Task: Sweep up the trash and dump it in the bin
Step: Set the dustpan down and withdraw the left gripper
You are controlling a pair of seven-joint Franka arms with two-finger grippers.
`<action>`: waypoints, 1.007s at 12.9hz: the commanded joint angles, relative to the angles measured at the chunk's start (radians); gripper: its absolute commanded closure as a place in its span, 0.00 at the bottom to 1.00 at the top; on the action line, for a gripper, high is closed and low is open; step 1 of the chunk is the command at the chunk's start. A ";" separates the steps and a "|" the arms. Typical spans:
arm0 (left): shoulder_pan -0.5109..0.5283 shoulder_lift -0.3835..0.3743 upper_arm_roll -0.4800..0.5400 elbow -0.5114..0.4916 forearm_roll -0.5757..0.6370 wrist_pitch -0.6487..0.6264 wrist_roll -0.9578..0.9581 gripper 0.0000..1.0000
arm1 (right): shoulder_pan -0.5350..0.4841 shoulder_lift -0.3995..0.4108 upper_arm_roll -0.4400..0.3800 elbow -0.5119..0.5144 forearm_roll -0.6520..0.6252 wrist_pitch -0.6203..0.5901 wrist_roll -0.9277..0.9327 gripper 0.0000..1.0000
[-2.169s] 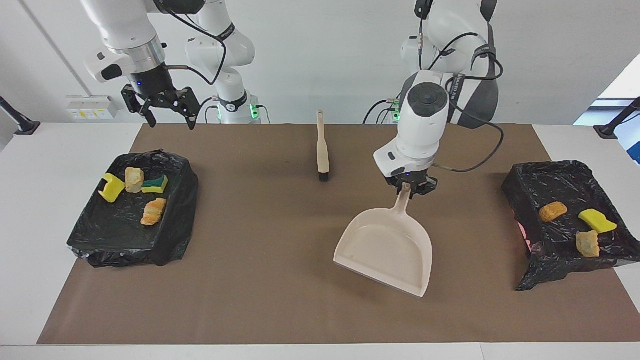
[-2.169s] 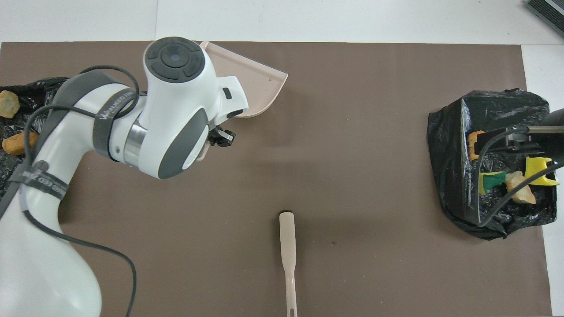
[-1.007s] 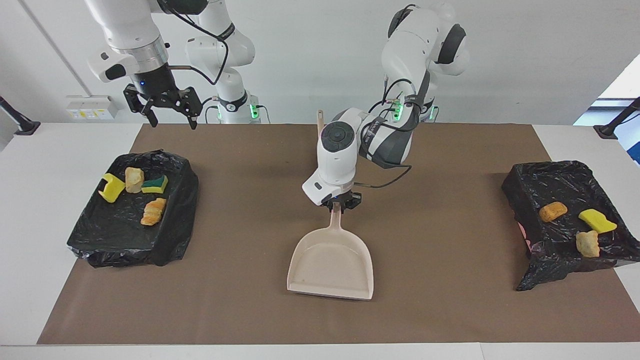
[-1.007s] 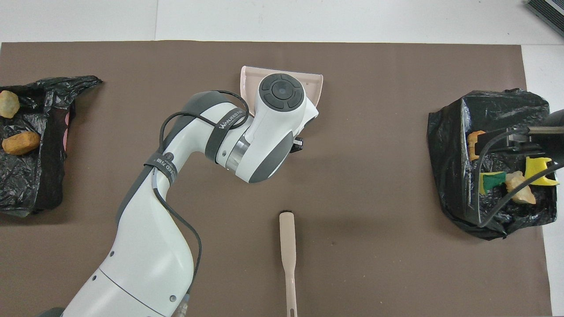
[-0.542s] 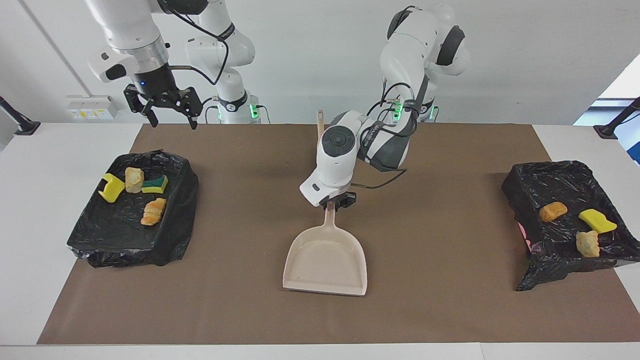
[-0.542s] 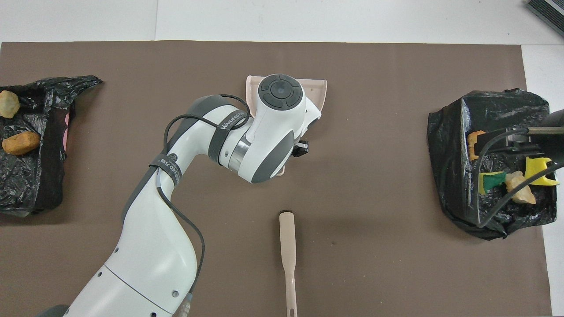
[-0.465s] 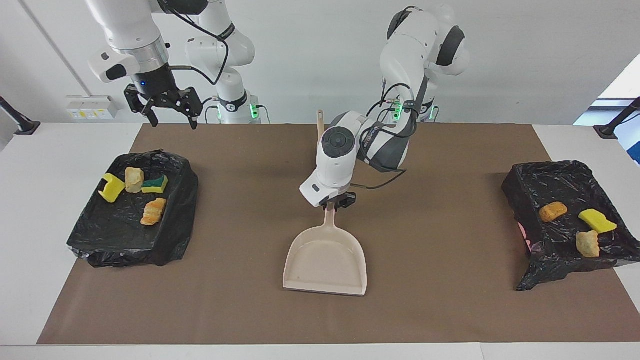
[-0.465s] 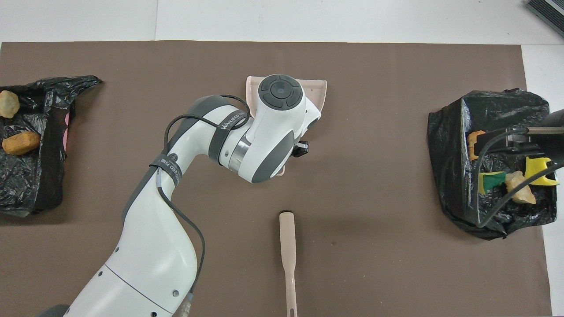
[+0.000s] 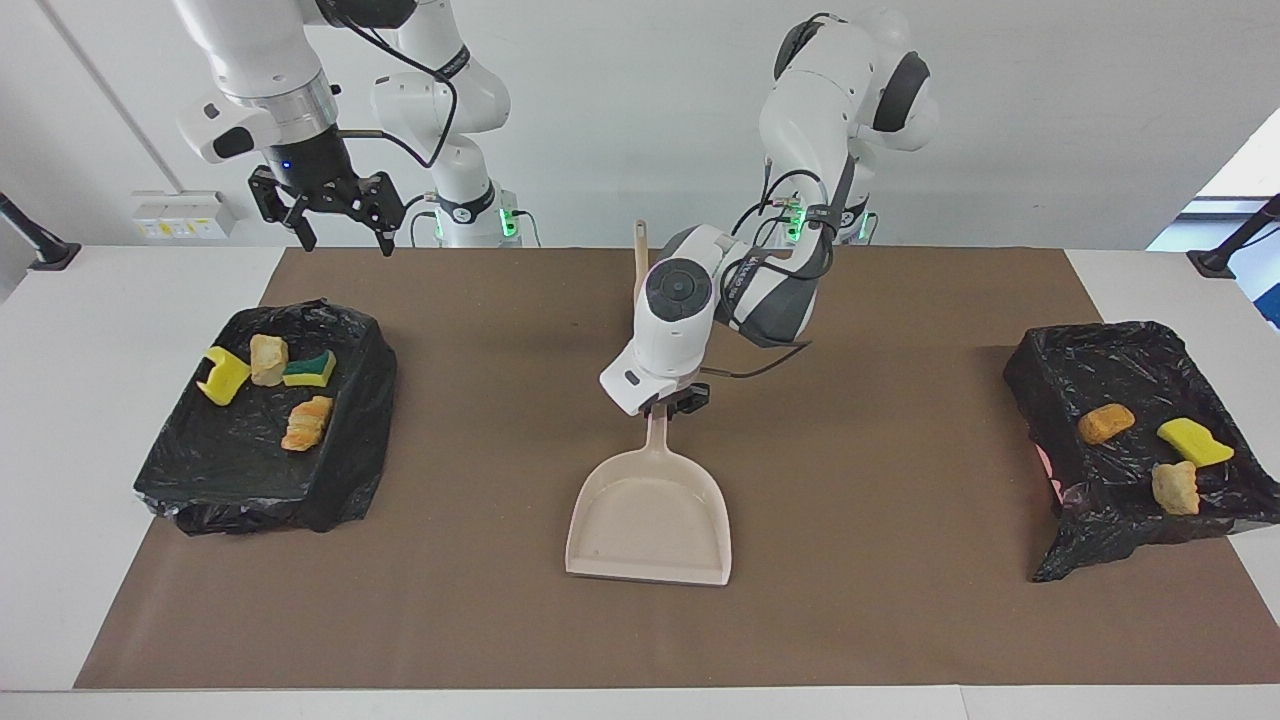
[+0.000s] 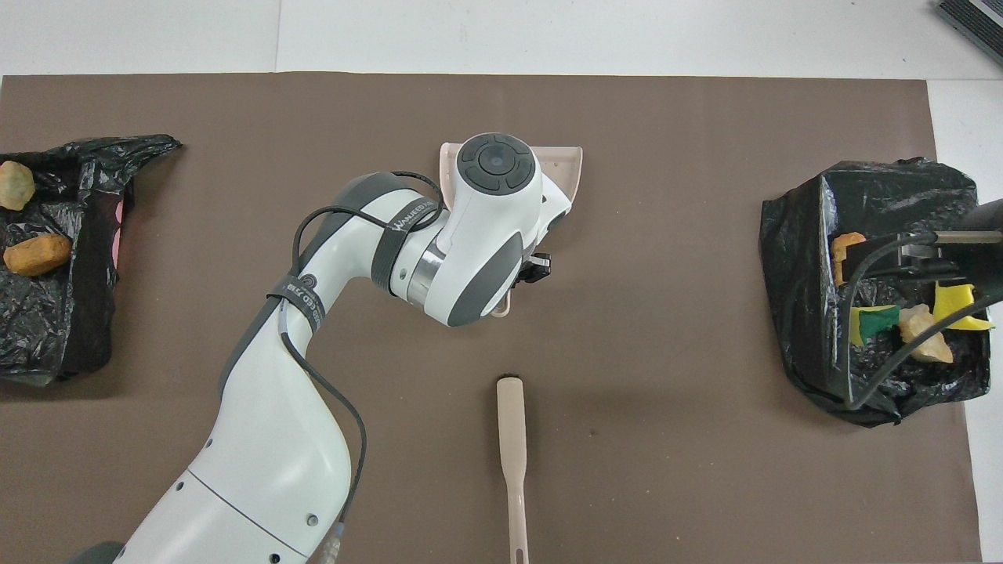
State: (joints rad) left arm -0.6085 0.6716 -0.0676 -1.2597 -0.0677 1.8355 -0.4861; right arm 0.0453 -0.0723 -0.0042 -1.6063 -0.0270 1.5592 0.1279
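Yellow and tan trash [image 9: 268,375] in bins, well apart from left hand [image 9: 672,408] pinching dustpan [image 9: 650,520] handle

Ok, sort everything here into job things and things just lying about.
Job: trash scraps in the two bag-lined bins; dustpan, gripped by left gripper; brush, nearer the robots.
Lying about: brown mat; right gripper, open, waiting raised near its arm's bin.

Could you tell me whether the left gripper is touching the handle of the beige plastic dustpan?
Touching. In the facing view the left gripper is shut on the handle of the beige plastic dustpan, whose pan lies on the brown mat.
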 commanded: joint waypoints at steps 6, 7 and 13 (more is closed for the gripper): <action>0.041 -0.115 0.031 -0.041 0.077 -0.001 -0.002 0.00 | -0.025 -0.011 -0.005 0.060 -0.040 -0.071 -0.060 0.00; 0.062 -0.153 0.031 -0.072 0.080 0.004 0.004 0.00 | -0.025 -0.004 -0.005 0.071 -0.048 -0.094 -0.071 0.00; 0.206 -0.366 0.031 -0.187 0.081 -0.008 0.177 0.00 | -0.039 0.088 -0.005 0.212 -0.007 -0.153 -0.062 0.00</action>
State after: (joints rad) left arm -0.4521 0.4168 -0.0299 -1.3503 0.0016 1.8280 -0.3638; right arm 0.0310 -0.0494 -0.0156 -1.4903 -0.0546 1.4540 0.0884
